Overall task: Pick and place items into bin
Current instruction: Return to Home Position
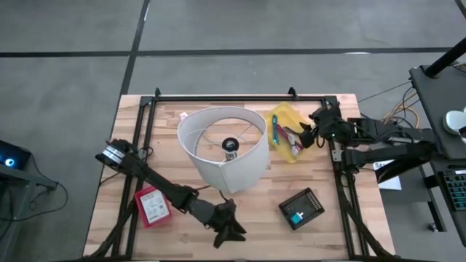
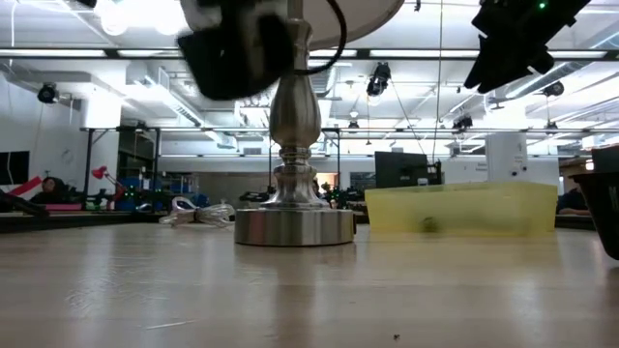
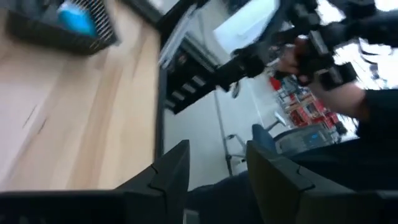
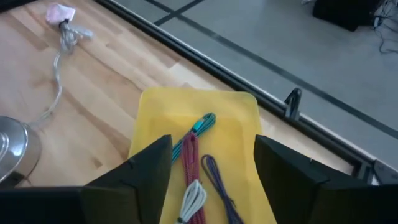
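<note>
Yellow translucent bin [image 1: 285, 113] sits on the wooden table [image 1: 269, 244], far right of centre, just beside the white lampshade [image 1: 222, 164].

Bin contents, read from the right wrist view: four cables lying lengthwise on the bin floor.
- teal-tipped cable [image 4: 203, 123]
- red cable [image 4: 189, 158]
- dark blue cable [image 4: 219, 180]
- white cable [image 4: 194, 198]

Red and white touch each other. Dark blue lies just beside them. All four are inside the bin walls.

Right gripper [image 1: 306, 137]: at the bin's right edge in the high view. The low view shows it raised well above the bin, not touching it. Its fingers [image 4: 146, 171] are about half open with nothing held. In its own camera the bin shows through the gap.

Left gripper [image 1: 230, 230]: at the near edge of the table, in front of the lampshade, pointing out past the table edge. Its fingers [image 3: 168, 174] stand apart with a moderate gap and hold nothing.

Also on the table:
- red box [image 1: 153, 206], near left, beside the left arm
- black open basket with a blue object inside, near right
- metal lamp base [image 2: 295, 224], left of the bin in the low view and apart from it
- loose pale cable with a pink tag [image 4: 62, 28], lying beyond the lamp base, well apart from the bin
</note>
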Robot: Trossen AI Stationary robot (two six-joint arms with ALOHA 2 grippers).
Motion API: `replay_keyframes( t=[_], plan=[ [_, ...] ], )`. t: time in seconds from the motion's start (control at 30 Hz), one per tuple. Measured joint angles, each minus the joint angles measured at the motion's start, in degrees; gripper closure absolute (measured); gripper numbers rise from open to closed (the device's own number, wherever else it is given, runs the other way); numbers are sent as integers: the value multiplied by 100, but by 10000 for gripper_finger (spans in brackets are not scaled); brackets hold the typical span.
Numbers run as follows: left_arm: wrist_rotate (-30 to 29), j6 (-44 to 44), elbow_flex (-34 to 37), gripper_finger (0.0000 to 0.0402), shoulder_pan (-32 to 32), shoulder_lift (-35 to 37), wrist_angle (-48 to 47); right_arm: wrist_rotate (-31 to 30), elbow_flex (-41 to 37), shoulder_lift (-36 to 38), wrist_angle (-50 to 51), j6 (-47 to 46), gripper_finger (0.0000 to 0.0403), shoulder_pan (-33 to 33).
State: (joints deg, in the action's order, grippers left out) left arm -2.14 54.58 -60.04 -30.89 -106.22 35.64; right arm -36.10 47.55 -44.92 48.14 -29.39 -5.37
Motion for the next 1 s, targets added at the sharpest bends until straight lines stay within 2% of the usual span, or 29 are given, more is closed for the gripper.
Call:
replay_keyframes(
  t=[0.2, 0.5, 0.67, 0.77, 1.0],
  plan=[
    [106, -707, 199, 301, -26, 594, -348, -33, 0, 149, -16, 63, 192, -7],
    [1882, -410, 234, 375, -108, 1342, -1753, -46, 0, 204, -20, 50, 200, -7],
    [2394, -676, 243, 399, -110, 1817, -2282, -14, 0, 211, -26, 26, 200, -6],
    [2352, -1131, 243, 399, -119, 2214, -2280, -6, 0, 220, -24, 31, 200, -4],
    [1446, -2138, 243, 401, -114, 3221, -2370, 0, 2, 274, -26, 35, 200, -4]
  ],
)
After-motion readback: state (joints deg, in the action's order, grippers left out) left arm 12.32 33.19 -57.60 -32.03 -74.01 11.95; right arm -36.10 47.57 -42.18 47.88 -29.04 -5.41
